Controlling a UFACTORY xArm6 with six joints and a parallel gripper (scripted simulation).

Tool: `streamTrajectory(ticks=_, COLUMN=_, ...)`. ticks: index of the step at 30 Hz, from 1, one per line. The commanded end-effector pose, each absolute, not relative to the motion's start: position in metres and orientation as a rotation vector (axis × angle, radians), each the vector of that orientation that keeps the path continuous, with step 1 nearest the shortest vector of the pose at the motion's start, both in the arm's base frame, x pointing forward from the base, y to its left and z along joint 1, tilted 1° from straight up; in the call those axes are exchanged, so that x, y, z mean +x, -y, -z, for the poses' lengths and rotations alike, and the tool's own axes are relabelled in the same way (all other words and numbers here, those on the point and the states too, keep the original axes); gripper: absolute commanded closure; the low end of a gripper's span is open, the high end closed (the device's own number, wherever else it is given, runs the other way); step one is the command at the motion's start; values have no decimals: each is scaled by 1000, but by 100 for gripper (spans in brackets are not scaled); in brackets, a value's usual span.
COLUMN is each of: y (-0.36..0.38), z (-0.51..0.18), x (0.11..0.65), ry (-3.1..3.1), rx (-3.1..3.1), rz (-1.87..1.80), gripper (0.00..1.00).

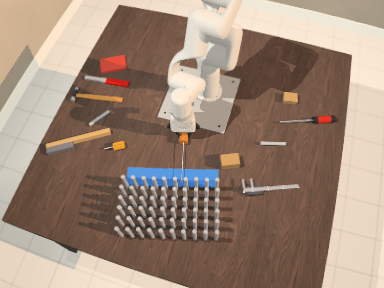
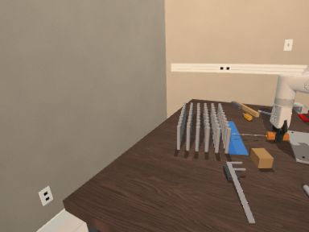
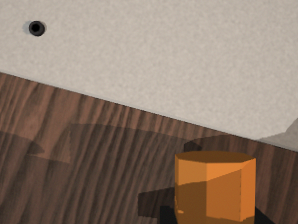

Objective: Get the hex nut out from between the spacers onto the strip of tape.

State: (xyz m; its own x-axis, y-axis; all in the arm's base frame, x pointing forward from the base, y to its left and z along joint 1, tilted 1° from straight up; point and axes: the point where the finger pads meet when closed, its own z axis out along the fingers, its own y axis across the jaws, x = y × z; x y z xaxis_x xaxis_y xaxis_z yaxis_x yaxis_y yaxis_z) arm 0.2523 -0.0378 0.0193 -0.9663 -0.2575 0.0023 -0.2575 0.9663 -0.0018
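With fingers clenched on the hook pick [image 1: 183, 141] handle, the gripper [image 1: 183, 133] should keep the shaft low and level toward the spacers [image 1: 170, 205] ahead.

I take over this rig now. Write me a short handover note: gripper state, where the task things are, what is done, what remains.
Gripper: shut on the hook pick, holding its orange-brown handle just in front of the arm's base plate.
Pick shaft lies about level and points toward the spacers; its tip ends around the blue tape strip, at the first row.
Spacers: all upright in the grid, none knocked over.
Hex nut: not visible in any view, presumably hidden among the spacers.
Done: pick is grasped, aimed, put in between the rows and drawn back to the strip.
Left: make sure the nut is fully on the strip.
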Motion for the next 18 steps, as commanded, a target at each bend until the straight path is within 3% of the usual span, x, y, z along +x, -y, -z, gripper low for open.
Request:
streamTrajectory(ticks=1, y=38, z=-25, x=254, ry=3116, rx=408, rz=-5, gripper=100)
streamTrajectory(ticks=18, y=38, z=-35, x=254, ry=3116, rx=408, rz=-5, gripper=100)
